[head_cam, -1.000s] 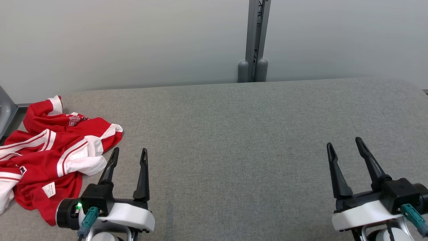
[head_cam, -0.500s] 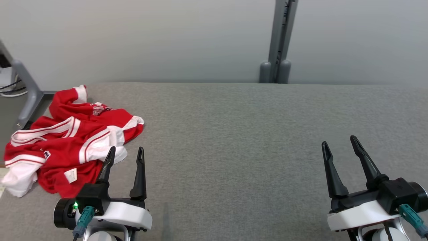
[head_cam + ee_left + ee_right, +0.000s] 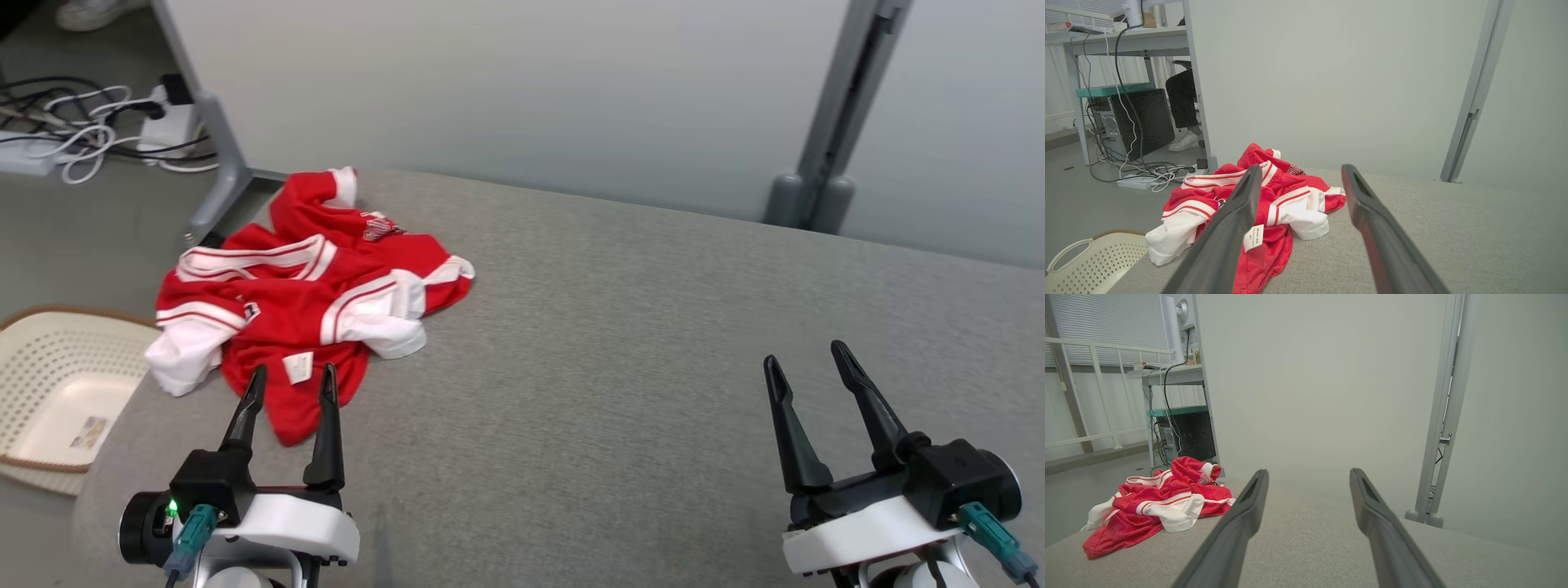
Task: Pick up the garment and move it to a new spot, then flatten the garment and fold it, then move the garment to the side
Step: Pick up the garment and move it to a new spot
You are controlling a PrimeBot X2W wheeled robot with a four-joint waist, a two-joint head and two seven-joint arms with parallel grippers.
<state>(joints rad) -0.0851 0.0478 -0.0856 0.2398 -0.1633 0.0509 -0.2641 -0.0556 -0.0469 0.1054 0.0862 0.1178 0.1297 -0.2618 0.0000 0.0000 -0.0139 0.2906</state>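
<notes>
While the left pincer and right pincer both sit spread wide and empty, the crumpled red-and-white jersey lies on the grey desk right ahead of the left one's fingertips, well off to the right one's left.

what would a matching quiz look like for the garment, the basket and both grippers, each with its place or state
Things:
1. garment
2. basket
3. left gripper
4. right gripper

Places or states:
a. on the floor, left of the table
b. crumpled at the table's left end
c. open over bare grey surface, well apart from the cloth
d. open, fingers pointing at the cloth's near edge

Pairs: 1-b, 2-a, 3-d, 4-c
</notes>
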